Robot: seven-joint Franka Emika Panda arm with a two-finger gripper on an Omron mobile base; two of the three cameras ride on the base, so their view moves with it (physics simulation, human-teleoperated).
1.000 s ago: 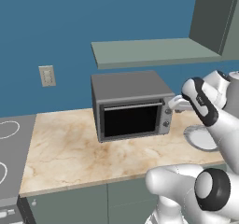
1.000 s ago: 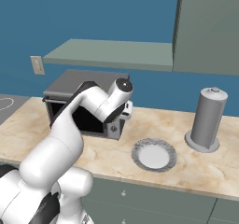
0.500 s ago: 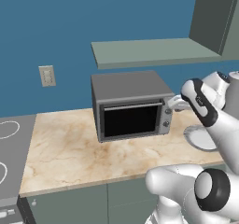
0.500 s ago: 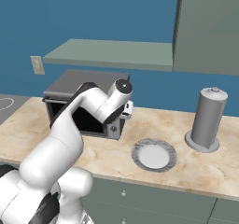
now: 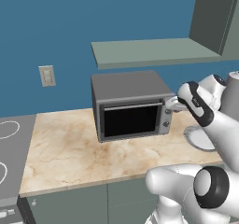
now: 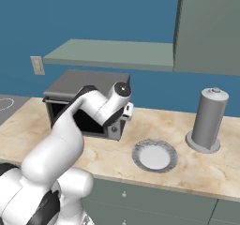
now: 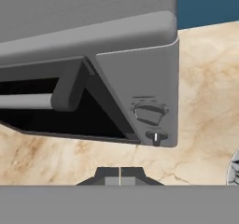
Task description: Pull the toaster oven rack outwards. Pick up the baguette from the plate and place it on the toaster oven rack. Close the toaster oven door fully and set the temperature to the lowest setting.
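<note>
The white arm bends across the right of the left base view. Its gripper [image 7: 120, 172], at the hand view's bottom centre, appears fully closed, fingertips [image 7: 110, 175] touching.

Even, flat rendered light is falling everywhere; edges are staying sharp, with no glare and only soft shading under the toaster oven [image 5: 130, 107].

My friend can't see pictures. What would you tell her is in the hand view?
Up close, the grey toaster oven tilts across the picture, its door closed with a silver handle bar, and two small knobs on its right front. The robot's hand sits shut at the bottom, above the marble counter.
</note>
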